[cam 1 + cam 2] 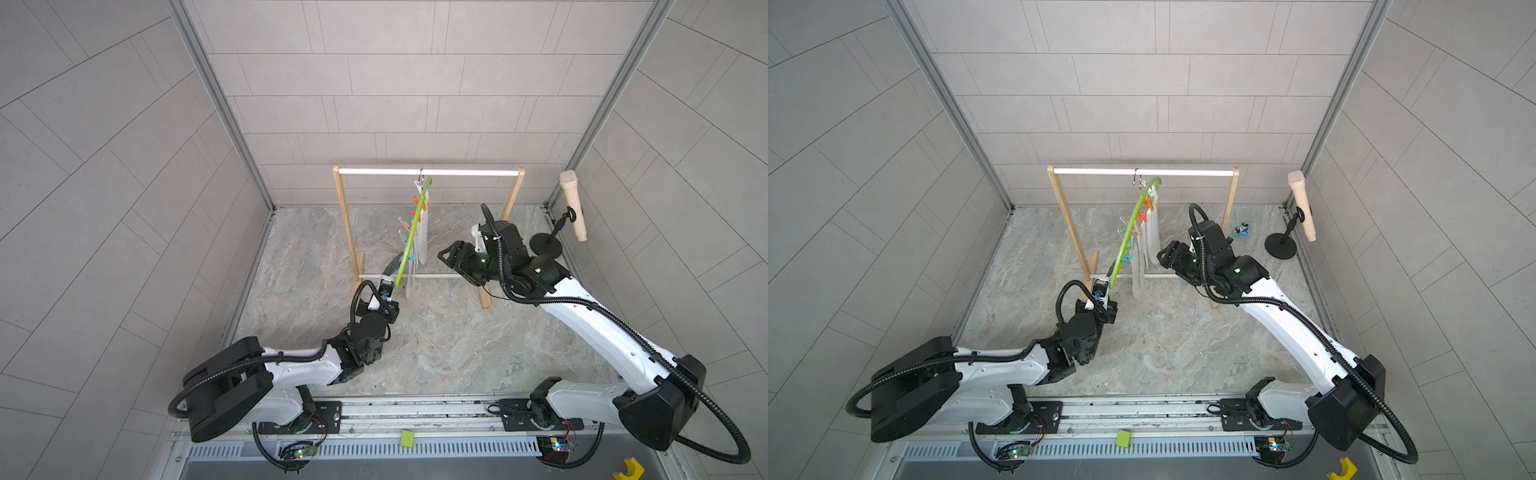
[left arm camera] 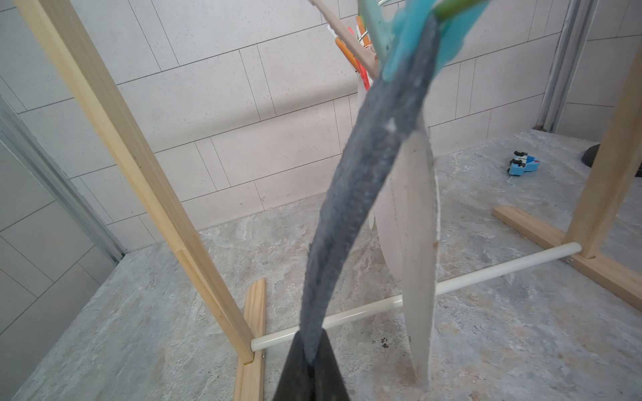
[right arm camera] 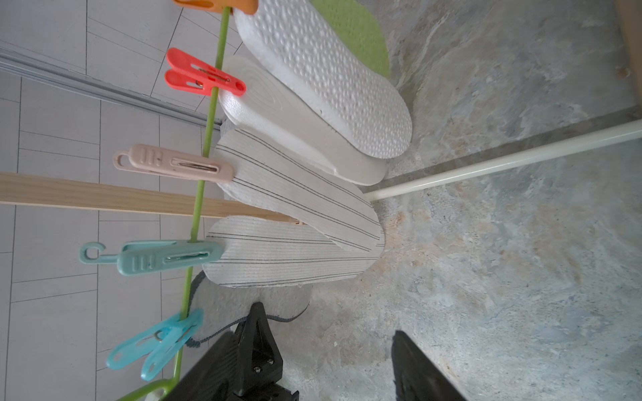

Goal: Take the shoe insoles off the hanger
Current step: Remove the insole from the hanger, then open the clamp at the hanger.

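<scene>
The grey felt insole [image 2: 364, 180] hangs at the near end of the hanger [image 1: 409, 245]. It is pinned at its top by a light-blue clothespin [image 2: 413, 34] and pinched at its lower tip by the left gripper [image 2: 311, 361], which is clamped tight on it. The insole is judged light, thin and floppy, with a fuzzy face unlikely to slip; it is bowed along its length. The hold at the free tip is judged workable, though a hold nearer the clothespin would probably be steadier. A firm pull away from the clip is likely needed, and the loosely hung hanger may be dragged along. Further up the hanger, a striped insole [image 3: 288, 257] is clipped under a mint pin [image 3: 166, 258] and a second striped insole [image 3: 302, 194] under a beige pin [image 3: 173, 165]. Then come a plain pale insole [image 3: 295, 132] under a red pin [image 3: 201, 78] and a white dotted insole [image 3: 330, 80] under an orange pin [image 3: 222, 4]. All are judged light, the moulded ones stiffer. The right gripper [image 3: 327, 317] is held beside the hanger, jaws spread with nothing between them, both fingers still well short of the felt insole. The hanger is hooked on the top rod of a wooden rack [image 1: 345, 216]. Beyond the hanger, a blue toy car [image 1: 1241, 229] and a microphone [image 1: 573, 205] on a stand are seen on the table [image 1: 457, 345].
</scene>
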You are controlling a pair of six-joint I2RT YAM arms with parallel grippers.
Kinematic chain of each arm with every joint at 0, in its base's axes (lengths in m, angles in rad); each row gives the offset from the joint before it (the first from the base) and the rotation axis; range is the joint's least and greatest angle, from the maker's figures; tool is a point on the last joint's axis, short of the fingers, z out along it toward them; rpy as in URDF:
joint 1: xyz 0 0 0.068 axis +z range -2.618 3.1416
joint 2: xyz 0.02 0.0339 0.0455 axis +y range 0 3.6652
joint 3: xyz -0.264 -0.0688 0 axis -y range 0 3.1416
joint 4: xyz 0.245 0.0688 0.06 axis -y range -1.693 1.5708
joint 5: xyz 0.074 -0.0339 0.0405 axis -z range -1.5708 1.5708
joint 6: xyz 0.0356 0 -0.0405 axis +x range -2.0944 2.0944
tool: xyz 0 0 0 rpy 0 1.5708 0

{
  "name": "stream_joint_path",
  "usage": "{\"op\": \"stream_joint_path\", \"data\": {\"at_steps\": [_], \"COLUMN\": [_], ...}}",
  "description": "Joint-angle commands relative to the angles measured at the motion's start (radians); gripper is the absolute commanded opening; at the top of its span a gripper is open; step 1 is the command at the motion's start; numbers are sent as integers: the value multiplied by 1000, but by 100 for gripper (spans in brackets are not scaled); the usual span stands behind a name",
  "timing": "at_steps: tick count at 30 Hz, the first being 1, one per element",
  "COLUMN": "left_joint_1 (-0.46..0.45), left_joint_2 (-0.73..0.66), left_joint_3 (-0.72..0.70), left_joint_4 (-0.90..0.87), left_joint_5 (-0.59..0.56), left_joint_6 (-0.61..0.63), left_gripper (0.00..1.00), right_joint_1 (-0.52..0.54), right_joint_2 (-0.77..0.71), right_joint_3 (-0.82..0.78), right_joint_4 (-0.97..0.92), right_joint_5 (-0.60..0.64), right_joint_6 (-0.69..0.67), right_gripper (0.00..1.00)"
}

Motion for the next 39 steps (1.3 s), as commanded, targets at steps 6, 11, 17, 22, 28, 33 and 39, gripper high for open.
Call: {"op": "stream_joint_path", "data": {"at_steps": [6, 11, 17, 22, 28, 33, 39], "left_joint_1": [26, 29, 30, 30, 30, 29, 30], "left_joint_2": [5, 19, 13, 3, 1, 4, 5], "left_joint_3": [26, 34, 37, 38, 39, 40, 41], "left_joint_4": [60, 90, 88, 78, 68, 67, 63], "left_joint_5": [-27, -29, -25, -28, -24, -22, -21], "left_joint_6": [99, 129, 134, 133, 130, 130, 128], "left_gripper": [0, 0, 0, 0, 0, 0, 0], "right_joint_1": [77, 108, 129, 131, 139, 144, 145], "right_joint_2": [33, 109, 176, 187, 184, 181, 180], "right_joint_3": [110, 199, 251, 257, 242, 237, 232], "right_joint_4": [13, 28, 29, 47, 48, 50, 52], "right_joint_5": [30, 15, -6, -16, -26, -27, -27], "right_joint_6": [181, 188, 189, 187, 192, 197, 200], "right_gripper": [64, 64, 59, 57, 52, 47, 42]}}
